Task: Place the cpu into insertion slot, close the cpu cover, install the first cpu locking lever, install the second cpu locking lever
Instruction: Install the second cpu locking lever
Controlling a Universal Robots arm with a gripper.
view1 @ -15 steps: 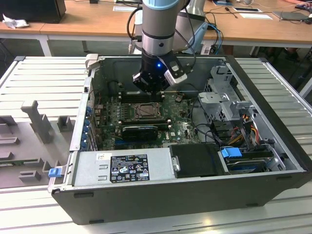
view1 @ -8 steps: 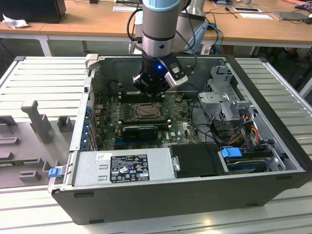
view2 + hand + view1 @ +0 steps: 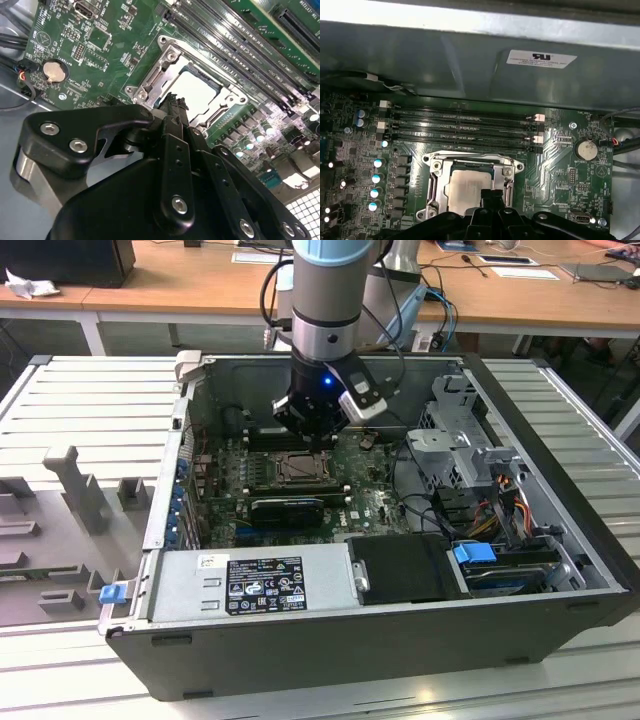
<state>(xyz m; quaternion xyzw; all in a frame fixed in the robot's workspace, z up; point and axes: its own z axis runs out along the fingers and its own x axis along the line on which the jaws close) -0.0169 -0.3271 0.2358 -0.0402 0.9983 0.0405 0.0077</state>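
We see the cpu (image 3: 467, 189) lying flat in the insertion slot (image 3: 436, 184), pale top upward, framed by the cpu cover (image 3: 165, 67). The gripper (image 3: 174, 102) hangs just above its edge, fingers pinched together, grasping nothing.

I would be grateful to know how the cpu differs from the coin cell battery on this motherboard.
The cpu is square, the coin cell battery round. The cpu is larger. The cpu sits inside the cpu cover, the battery in an open holder beside the memory slots. Both are flat and silvery.
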